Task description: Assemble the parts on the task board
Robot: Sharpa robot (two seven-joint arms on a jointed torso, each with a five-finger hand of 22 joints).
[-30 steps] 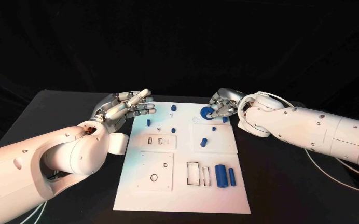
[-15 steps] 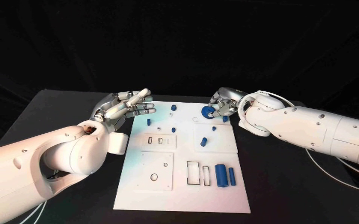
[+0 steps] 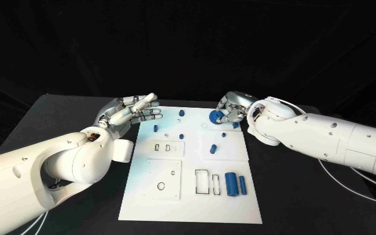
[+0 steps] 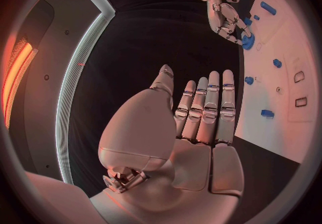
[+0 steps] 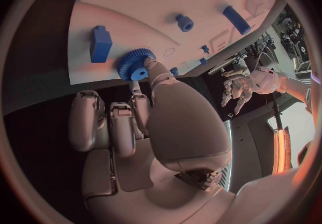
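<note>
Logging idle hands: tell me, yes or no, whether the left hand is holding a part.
No. The left hand is spread flat with nothing in it, beside the task board.

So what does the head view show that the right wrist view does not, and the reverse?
Head view: the two blue cylinders lying side by side near the right corner of the task board. Right wrist view: the teeth of the blue gear, with the right robot hand touching its hub. Both: that hand pinching the gear, and the left robot hand open.
</note>
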